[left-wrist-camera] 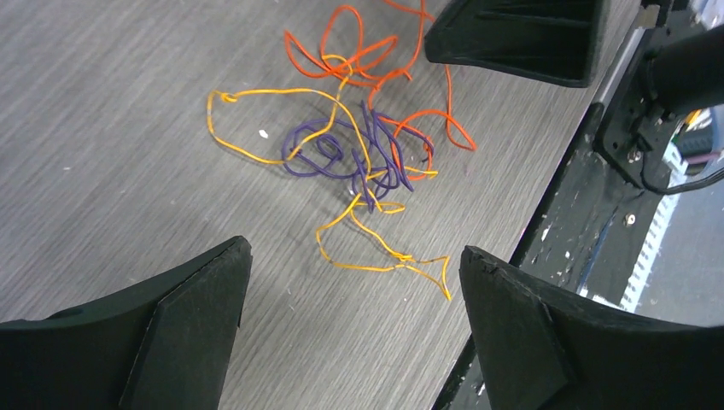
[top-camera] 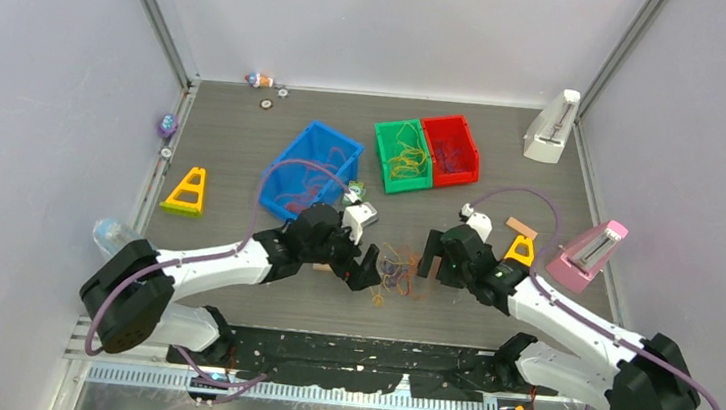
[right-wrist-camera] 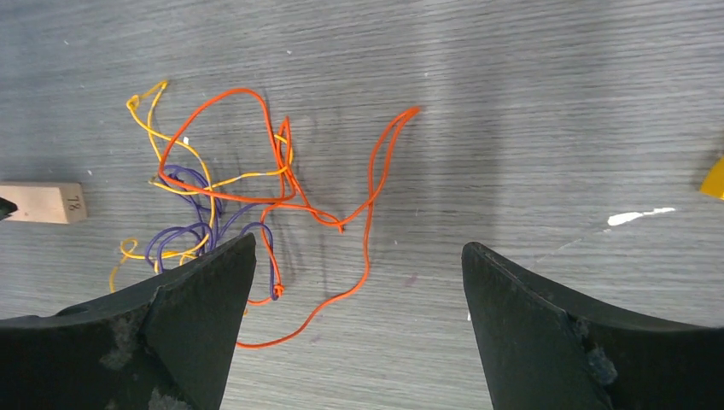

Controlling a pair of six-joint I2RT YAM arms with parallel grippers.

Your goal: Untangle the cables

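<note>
While left gripper (top-camera: 365,266) & right gripper (top-camera: 430,267) both gape wide, empty, cables (top-camera: 398,272) lie lower-centre of top view btwn them. Light, floppy, prob. snaggy; best pinch free orange loop (right-wrist-camera: 372,179) at tangle edge.

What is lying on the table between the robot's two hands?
The tangled orange, yellow and purple cables lie there, between the open left hand and the open right hand. The top view shows it best.
</note>
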